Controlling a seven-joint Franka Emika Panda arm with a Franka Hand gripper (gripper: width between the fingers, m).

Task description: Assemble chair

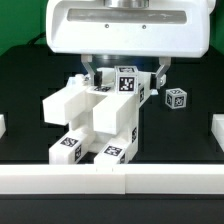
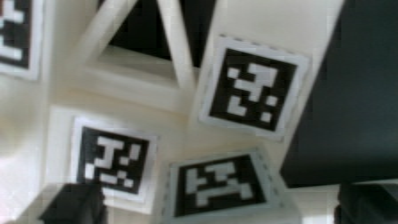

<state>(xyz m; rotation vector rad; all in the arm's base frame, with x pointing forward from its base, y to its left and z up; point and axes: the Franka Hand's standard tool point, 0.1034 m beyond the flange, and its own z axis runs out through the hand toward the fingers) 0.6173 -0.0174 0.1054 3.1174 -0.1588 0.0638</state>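
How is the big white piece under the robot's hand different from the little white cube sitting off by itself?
The big chair assembly is many joined blocks; the small cube is one block. The assembly carries several tags; the cube shows three. The assembly sits directly beneath the hand; the cube stands apart, toward the exterior view's right. Both are glossy white with black-and-white tags.

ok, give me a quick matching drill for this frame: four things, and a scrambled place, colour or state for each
Things:
1. gripper
2. chair
3. small block
4. table

Descriptions:
a. lies alone, on the exterior view's right
b. black
c. open, fingers either side of a tagged top piece
d. white blocks joined, mid-table

Pairs: 1-c, 2-d, 3-a, 4-b
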